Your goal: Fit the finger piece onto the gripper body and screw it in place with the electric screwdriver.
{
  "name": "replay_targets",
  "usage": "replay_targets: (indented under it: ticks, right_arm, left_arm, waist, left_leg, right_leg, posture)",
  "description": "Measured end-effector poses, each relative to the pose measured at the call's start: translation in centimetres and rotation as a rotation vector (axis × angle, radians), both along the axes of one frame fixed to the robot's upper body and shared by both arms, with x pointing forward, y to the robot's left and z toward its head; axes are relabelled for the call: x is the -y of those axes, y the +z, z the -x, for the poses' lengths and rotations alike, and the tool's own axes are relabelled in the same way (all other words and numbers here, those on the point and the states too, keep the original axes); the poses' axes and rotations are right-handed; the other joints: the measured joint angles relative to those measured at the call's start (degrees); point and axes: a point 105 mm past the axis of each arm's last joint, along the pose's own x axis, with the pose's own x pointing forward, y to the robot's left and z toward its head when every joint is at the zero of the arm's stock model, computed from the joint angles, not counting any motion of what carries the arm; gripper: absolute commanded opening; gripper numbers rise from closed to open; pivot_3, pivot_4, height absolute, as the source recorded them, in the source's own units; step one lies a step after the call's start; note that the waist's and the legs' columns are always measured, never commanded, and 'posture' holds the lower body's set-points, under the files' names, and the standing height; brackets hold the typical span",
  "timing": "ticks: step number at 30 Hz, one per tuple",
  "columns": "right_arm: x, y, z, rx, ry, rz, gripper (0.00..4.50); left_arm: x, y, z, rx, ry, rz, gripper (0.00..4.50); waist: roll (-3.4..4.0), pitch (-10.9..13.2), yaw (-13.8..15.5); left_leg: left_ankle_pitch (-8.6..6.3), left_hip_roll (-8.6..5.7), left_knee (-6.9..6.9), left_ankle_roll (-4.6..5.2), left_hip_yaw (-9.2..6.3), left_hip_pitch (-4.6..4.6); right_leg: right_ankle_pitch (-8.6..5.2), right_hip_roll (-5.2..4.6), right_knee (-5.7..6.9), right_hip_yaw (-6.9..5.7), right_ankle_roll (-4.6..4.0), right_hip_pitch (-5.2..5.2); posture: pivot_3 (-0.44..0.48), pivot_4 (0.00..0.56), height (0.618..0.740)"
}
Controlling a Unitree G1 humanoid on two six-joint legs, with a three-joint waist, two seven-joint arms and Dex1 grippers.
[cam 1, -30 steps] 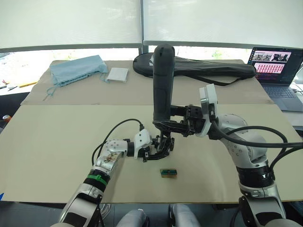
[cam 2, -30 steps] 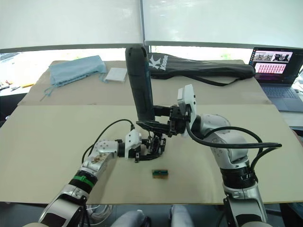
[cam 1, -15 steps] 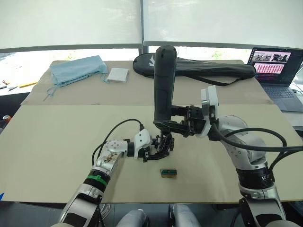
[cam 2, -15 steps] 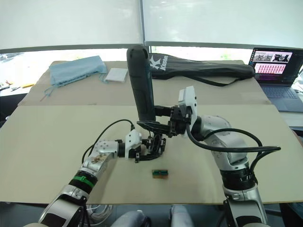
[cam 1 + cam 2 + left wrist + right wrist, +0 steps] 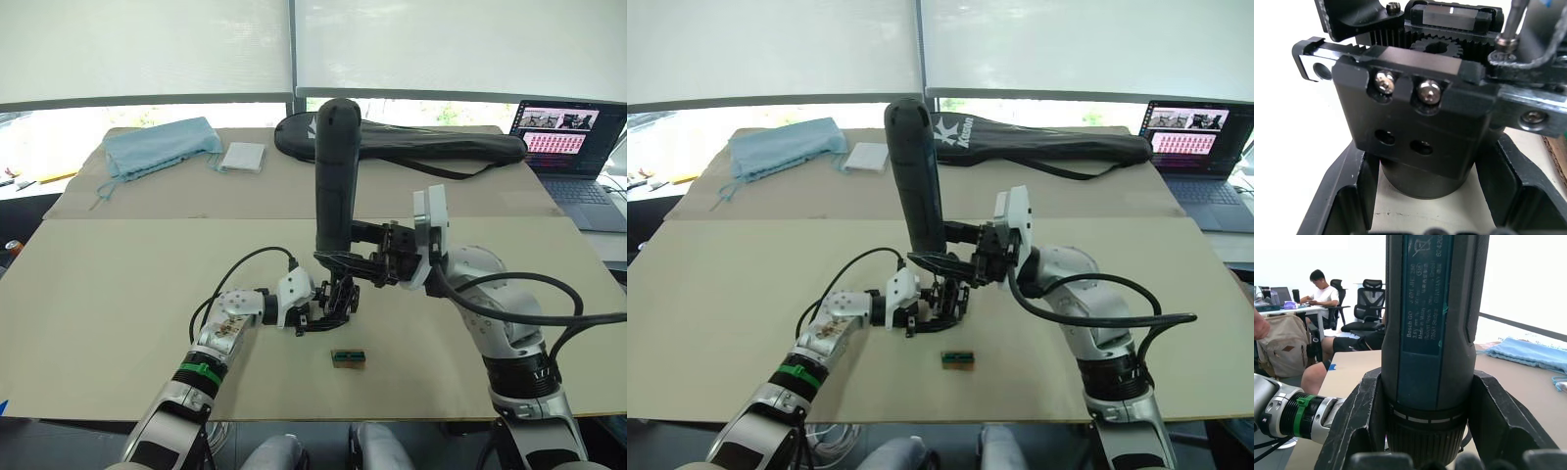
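While your left gripper (image 5: pixel 328 311) is clenching the small black blocky gripper body (image 5: pixel 1420 132) between its jaws, your right gripper (image 5: pixel 345 257) is grasping the thick black matte electric screwdriver (image 5: pixel 334 176) upright, its thin metal bit (image 5: pixel 1511 22) pointing down onto that body.

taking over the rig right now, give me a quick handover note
Left gripper: jaws shut on the gripper body, held on the table.
Right gripper: jaws shut on the electric screwdriver, upright, bit down at the body's top.
In the left wrist view, two screws sit in the body's front block.
Left to do: finish driving the screw; whether the finger piece is fully fixed cannot be told.
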Motion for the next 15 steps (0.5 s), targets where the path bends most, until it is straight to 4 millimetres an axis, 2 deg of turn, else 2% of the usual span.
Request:
replay_targets:
  ticks: [15]
  right_arm:
    - [-0.07, -0.55, -0.13, -0.027, -0.041, 0.007, 1.92]
  left_arm:
    - [-0.06, -0.16, 0.02, -0.005, 0.004, -0.004, 2.31]
  waist:
    - [-0.06, -0.4, 0.0]
  left_leg:
    - [0.0, 0.0, -0.06, 0.0, -0.01, 0.05]
  right_leg:
    - [0.0, 0.0, -0.01, 0.01, 0.0, 0.02]
  posture:
    - [0.0, 0.15, 0.74]
